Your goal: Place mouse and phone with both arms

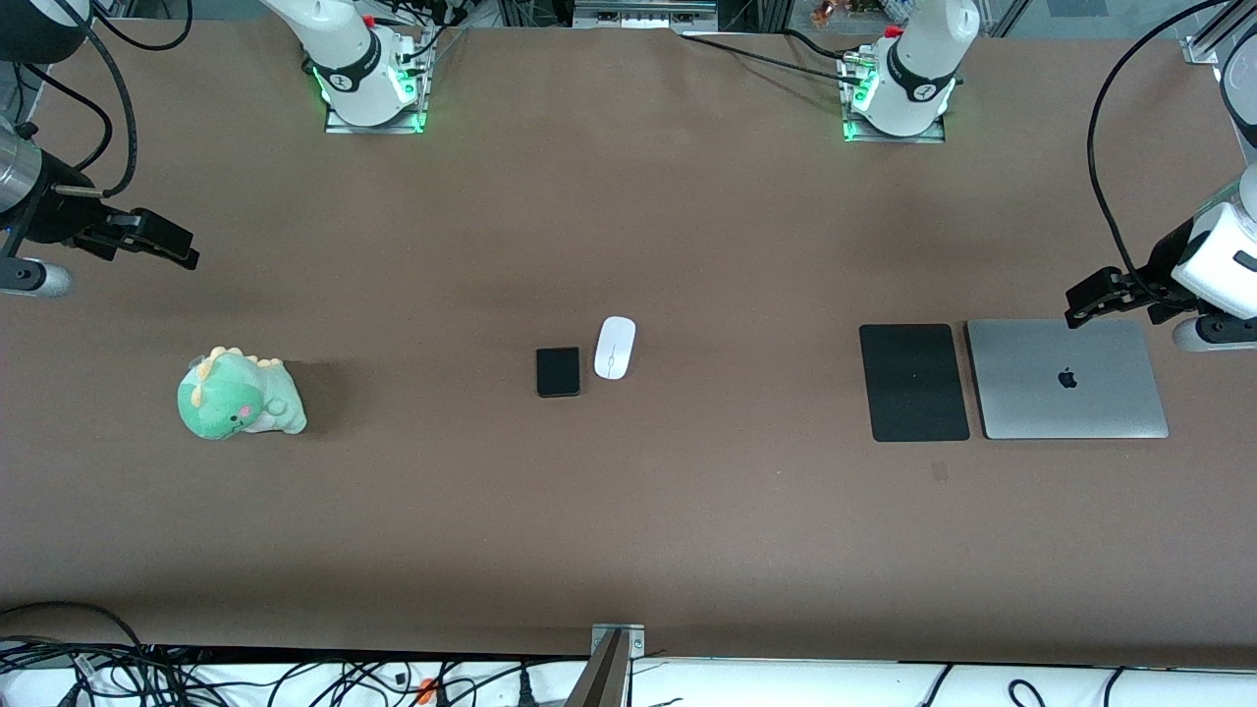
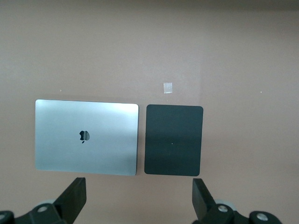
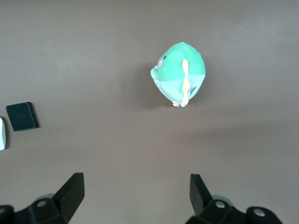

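Observation:
The white oval mouse point(image 1: 615, 347) lies at the table's middle, with the small black phone point(image 1: 558, 371) right beside it toward the right arm's end. Both also show at the edge of the right wrist view: the phone point(image 3: 21, 116) and a sliver of the mouse point(image 3: 2, 133). My left gripper point(image 1: 1092, 300) hangs open and empty in the air by the laptop at the left arm's end; its fingers point(image 2: 74, 196) stand wide apart. My right gripper point(image 1: 169, 245) hangs open and empty over bare table at the right arm's end, above the plush toy.
A flat black mouse pad point(image 1: 913, 382) lies beside a closed silver laptop point(image 1: 1067, 379) at the left arm's end; both show in the left wrist view, pad point(image 2: 174, 140) and laptop point(image 2: 87, 136). A green dinosaur plush point(image 1: 239, 395) sits at the right arm's end.

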{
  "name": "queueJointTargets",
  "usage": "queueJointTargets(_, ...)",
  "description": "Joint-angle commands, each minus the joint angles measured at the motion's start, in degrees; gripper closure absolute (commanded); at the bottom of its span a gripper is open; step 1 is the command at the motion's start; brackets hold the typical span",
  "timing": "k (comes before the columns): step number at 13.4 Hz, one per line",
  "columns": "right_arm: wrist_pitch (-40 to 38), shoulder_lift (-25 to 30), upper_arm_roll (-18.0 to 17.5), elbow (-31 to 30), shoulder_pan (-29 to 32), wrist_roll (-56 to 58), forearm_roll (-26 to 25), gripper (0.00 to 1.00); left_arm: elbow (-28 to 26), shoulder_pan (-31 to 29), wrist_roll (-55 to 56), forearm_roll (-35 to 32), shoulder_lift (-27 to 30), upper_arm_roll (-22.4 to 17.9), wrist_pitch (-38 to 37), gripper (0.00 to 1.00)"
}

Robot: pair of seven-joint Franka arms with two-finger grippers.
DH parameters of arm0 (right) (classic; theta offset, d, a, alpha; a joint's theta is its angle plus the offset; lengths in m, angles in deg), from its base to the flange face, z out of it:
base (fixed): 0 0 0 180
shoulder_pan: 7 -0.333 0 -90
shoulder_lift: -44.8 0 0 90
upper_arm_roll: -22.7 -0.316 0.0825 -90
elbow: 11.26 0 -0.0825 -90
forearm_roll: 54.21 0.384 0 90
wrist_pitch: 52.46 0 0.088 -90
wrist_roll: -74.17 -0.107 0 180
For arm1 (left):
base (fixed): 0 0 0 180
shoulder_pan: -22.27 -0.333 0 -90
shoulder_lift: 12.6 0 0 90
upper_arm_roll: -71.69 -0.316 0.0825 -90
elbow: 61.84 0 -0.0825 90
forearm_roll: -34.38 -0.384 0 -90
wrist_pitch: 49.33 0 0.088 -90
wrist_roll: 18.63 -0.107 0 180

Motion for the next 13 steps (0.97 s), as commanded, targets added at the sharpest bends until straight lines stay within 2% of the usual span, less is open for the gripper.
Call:
queueJointTargets(1, -1.44, -0.44, -0.63, 1.59, 0.71, 0.64, -0.74, 0.00, 1.20, -0.29, 1.39, -0.22, -0.44, 0.39, -1.26, 0.00)
queueJointTargets(13, -1.61, -0.44, -0.63, 1.59, 0.71, 0.55, -0.74, 0.00, 1.72, -0.29, 1.75, -0.14, -0.44, 0.48, -1.26, 0.00)
